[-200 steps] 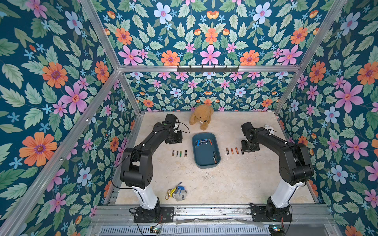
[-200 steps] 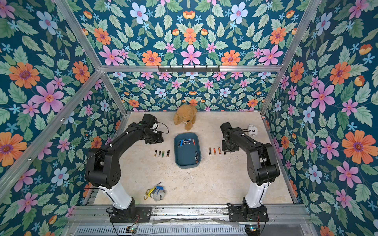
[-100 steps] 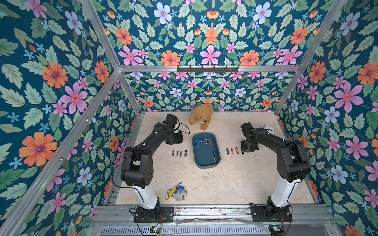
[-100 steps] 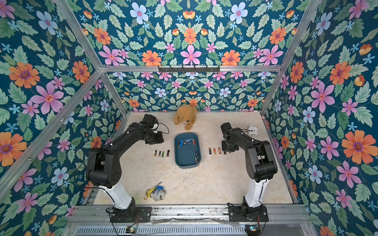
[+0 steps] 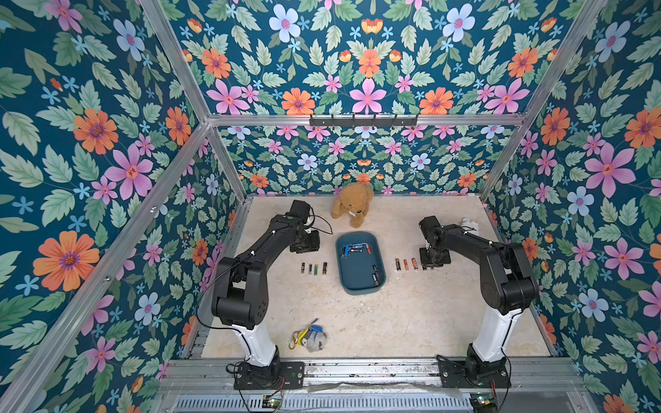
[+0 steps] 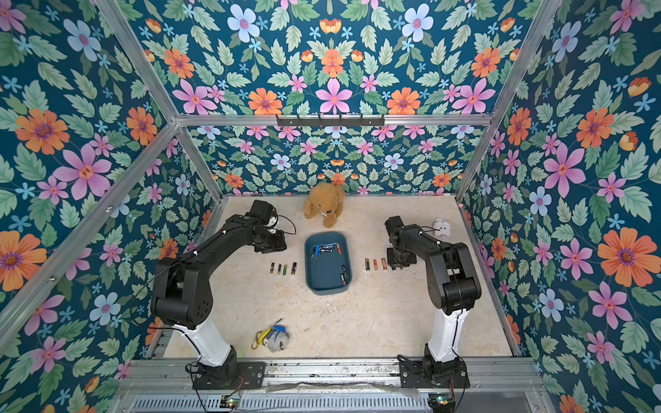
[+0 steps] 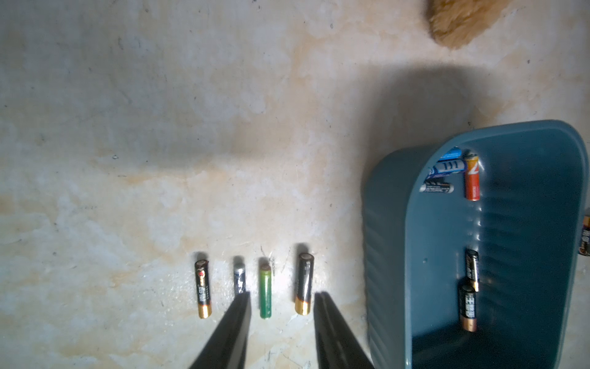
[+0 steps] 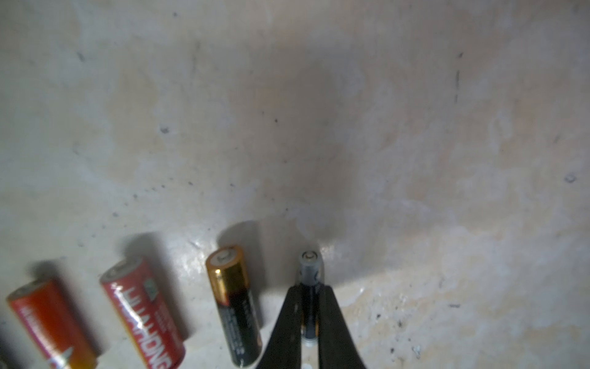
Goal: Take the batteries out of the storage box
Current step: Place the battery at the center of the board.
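Our right tool (image 8: pixel 310 289) pinches a thin battery (image 8: pixel 309 268), box (image 5: pixel 356 271) at its nine o'clock; our left tool (image 7: pixel 282 295) hangs part-open and empty, box at its three o'clock.

Floral-papered booth with a pale, stone-look floor.
Dark teal wallpaper (image 5: pixel 368 60) printed with pink, orange and blue flowers and green leaves covers the back and both side walls. Aluminium bars (image 5: pixel 250 119) frame the panels, and a black hook rail (image 5: pixel 363 122) sits on the back crossbar. The mottled beige floor (image 5: pixel 411 314) is scuffed and evenly lit, with soft shadows.
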`<state>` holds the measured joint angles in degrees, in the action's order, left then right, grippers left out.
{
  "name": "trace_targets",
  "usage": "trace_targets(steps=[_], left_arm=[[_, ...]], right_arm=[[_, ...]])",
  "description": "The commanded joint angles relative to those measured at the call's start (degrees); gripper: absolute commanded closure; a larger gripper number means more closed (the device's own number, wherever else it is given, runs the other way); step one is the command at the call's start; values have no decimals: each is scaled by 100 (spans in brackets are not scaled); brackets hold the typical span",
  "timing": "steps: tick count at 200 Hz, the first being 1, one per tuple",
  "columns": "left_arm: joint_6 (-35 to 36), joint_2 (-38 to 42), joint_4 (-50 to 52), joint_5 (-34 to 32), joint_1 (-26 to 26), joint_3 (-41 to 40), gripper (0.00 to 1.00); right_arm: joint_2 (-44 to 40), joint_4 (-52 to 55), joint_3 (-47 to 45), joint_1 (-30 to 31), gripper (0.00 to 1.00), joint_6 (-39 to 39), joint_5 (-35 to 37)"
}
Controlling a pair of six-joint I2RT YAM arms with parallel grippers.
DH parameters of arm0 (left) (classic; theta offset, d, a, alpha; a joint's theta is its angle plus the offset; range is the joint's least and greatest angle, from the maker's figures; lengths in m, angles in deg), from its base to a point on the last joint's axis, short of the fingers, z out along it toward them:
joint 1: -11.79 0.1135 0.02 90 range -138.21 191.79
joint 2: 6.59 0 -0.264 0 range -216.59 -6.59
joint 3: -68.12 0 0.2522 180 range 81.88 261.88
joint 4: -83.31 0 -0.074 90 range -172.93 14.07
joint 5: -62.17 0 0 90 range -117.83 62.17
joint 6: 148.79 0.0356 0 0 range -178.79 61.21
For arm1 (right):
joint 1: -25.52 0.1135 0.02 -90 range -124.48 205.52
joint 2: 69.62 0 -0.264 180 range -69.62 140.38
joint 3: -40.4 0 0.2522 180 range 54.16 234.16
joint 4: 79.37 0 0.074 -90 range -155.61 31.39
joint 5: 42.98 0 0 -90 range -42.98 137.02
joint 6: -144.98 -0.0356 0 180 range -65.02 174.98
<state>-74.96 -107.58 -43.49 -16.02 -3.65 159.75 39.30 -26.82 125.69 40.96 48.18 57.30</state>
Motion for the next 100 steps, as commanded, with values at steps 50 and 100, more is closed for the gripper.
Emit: trace_targets(steps=[50,100], left_arm=[[-3,9,73,-48,-3,7,61],[-1,35,90,-72,-15,9,61]], right_arm=[[70,-37,45,2,90,13,18],[92,-4,98,2,83,13,9]])
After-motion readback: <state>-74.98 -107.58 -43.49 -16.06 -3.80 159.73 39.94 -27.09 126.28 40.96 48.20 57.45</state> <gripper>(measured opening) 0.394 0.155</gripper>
